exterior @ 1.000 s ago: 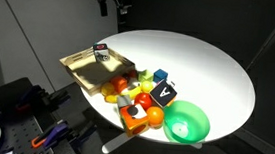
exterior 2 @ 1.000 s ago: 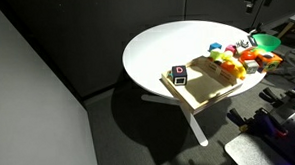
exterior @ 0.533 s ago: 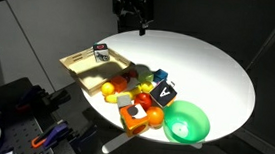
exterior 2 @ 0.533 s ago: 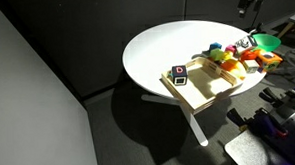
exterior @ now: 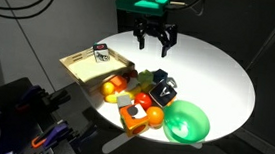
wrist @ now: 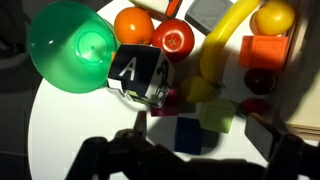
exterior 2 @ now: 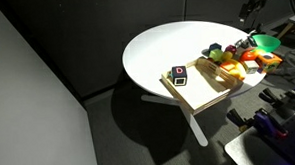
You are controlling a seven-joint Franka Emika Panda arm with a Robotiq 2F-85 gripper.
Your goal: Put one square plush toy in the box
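The square plush toy [exterior: 162,91], a black cube with a white mark, sits in the toy pile beside the green bowl [exterior: 186,121]. In the wrist view it [wrist: 135,70] lies left of centre, next to the bowl [wrist: 75,45]. My gripper [exterior: 153,46] hangs open and empty above the table, behind the pile. In the wrist view the gripper [wrist: 200,132] has its jaws either side of a blue cube [wrist: 190,133], well above it. The tan wooden box [exterior: 78,68] lies beyond the pile and holds a small dark item [exterior: 101,52].
The pile holds oranges [wrist: 134,24], a red ball [wrist: 174,39], a banana [wrist: 222,42], an orange block [wrist: 264,50] and a green block [wrist: 220,115]. The box [exterior 2: 203,85] sits at the edge of the round white table [exterior 2: 156,47]. The gripper [exterior 2: 247,12] shows at the far right.
My gripper has moved from the far edge of the table inward and down, and now hangs over the toy pile. The toys and the box have not moved.
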